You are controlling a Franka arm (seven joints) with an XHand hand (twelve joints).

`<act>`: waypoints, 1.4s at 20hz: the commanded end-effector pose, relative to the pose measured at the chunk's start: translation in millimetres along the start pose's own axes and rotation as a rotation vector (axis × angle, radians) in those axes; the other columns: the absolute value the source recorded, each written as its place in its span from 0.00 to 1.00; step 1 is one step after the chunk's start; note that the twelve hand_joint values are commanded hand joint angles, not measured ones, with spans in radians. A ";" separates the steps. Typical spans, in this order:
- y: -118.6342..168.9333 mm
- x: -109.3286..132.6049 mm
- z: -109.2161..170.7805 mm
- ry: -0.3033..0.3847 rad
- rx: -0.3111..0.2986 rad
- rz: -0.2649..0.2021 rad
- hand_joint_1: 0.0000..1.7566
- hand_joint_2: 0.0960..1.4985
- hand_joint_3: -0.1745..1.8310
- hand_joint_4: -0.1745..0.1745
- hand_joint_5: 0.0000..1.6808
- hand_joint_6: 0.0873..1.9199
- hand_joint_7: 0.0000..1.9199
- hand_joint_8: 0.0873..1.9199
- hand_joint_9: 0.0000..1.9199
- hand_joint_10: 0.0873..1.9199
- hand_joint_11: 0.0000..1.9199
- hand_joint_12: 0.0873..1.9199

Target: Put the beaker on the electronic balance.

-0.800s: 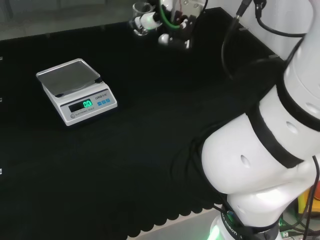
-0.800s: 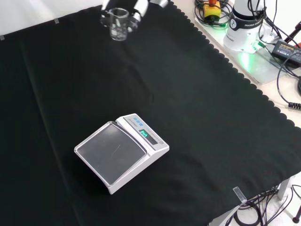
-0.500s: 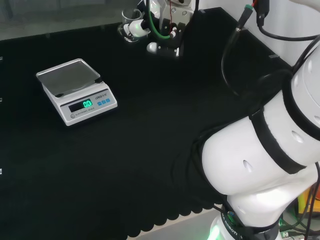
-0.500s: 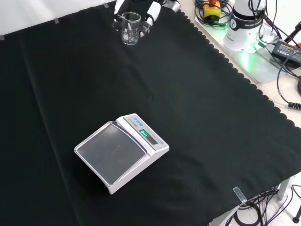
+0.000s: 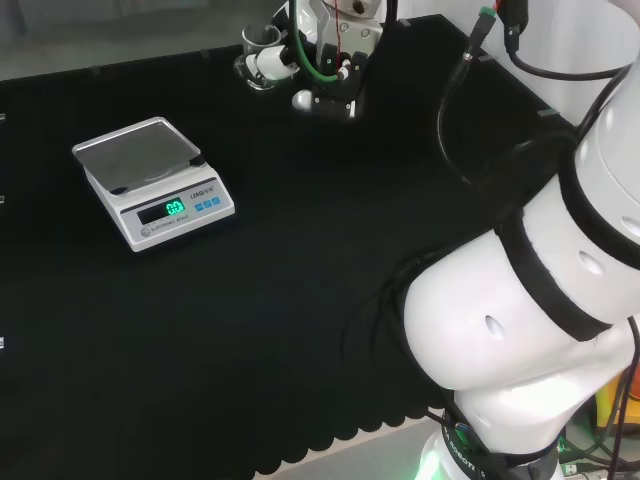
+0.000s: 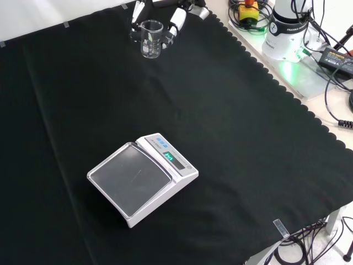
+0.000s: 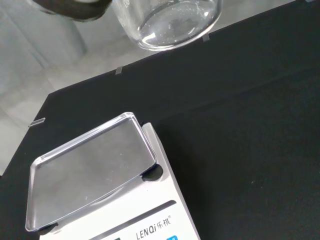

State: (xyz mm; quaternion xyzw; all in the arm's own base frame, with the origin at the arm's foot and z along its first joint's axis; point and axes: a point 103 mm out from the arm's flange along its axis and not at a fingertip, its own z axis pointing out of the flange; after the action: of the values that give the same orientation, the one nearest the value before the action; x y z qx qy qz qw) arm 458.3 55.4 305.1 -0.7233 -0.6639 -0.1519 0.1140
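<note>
bench: black cloth
hand: fingers curled round beaker, airborne
change: beaker drifted toward balance, still well apart; pan bare

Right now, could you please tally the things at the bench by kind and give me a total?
Clear glass beaker, held by the hand: 1
Electronic balance on the black cloth: 1
Total: 2
</note>
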 end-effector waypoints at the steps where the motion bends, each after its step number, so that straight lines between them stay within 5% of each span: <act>1: 28.3 -5.4 12.3 -0.011 0.024 -0.043 0.66 0.71 0.00 0.47 0.75 0.28 0.85 0.10 0.76 0.12 0.56 0.55; 13: 115.7 12.2 61.7 -0.021 0.246 -0.099 0.66 0.70 0.00 0.42 0.76 0.27 0.86 0.10 0.77 0.12 0.56 0.55; 18: 142.2 51.8 87.4 -0.079 0.307 -0.114 0.66 0.70 0.00 0.39 0.76 0.26 0.86 0.10 0.78 0.12 0.56 0.55; 28: 169.7 150.6 140.9 -0.087 0.323 -0.135 0.66 0.70 0.00 0.37 0.76 0.26 0.86 0.10 0.78 0.12 0.56 0.55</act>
State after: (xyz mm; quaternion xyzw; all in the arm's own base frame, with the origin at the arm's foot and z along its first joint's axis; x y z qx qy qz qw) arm 637.4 135.5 252.9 -0.6701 -0.7170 -0.0657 0.1806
